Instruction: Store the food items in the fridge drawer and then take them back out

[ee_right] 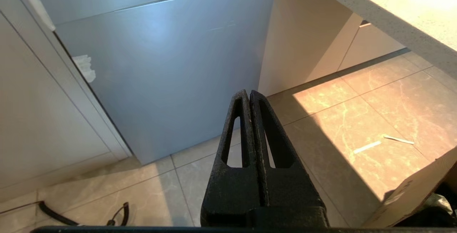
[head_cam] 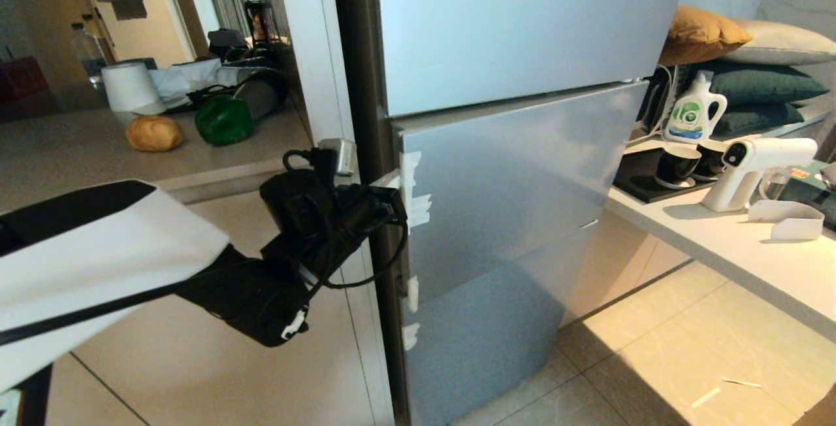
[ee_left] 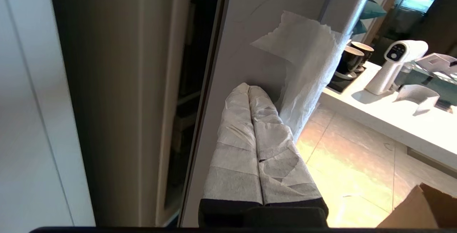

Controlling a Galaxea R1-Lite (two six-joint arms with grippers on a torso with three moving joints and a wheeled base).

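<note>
The left claw (head_cam: 392, 207) sits at centre-left of the head view, pressed against the left edge of the fridge drawer (head_cam: 509, 184), the middle of three silver-blue fronts, right beside the white tape scraps (head_cam: 417, 202) stuck there. In the left wrist view its two tape-wrapped fingers (ee_left: 246, 136) lie pressed together, closed on nothing, their tips touching the drawer's side edge just beneath a loose flap of white tape (ee_left: 303, 65). A dark gap between the fridge and the pale cabinet panel (head_cam: 320, 53) runs up beside the tips.

The food items lie well apart from the claw, at upper left of the head view on a grey desk (head_cam: 78, 151): a golden-brown lump (head_cam: 154, 133) and, just beside it, a glossy green bell pepper (head_cam: 224, 120). Behind them stand a white roll (head_cam: 131, 87) and a clear bottle (head_cam: 87, 52).

The right claw (ee_right: 250, 99) appears only in its own wrist view, black fingers shut and empty, hanging above the tiled floor (ee_right: 339, 118) before the lowest fridge front (ee_right: 171, 68).

At right of the head view a white desk (head_cam: 751, 243) reaches close to the fridge's right side, carrying two dark cups (head_cam: 679, 166), a white spray gun (head_cam: 757, 168) and a detergent bottle (head_cam: 695, 109); cushions (head_cam: 751, 53) are stacked behind. Open floor lies at lower right
</note>
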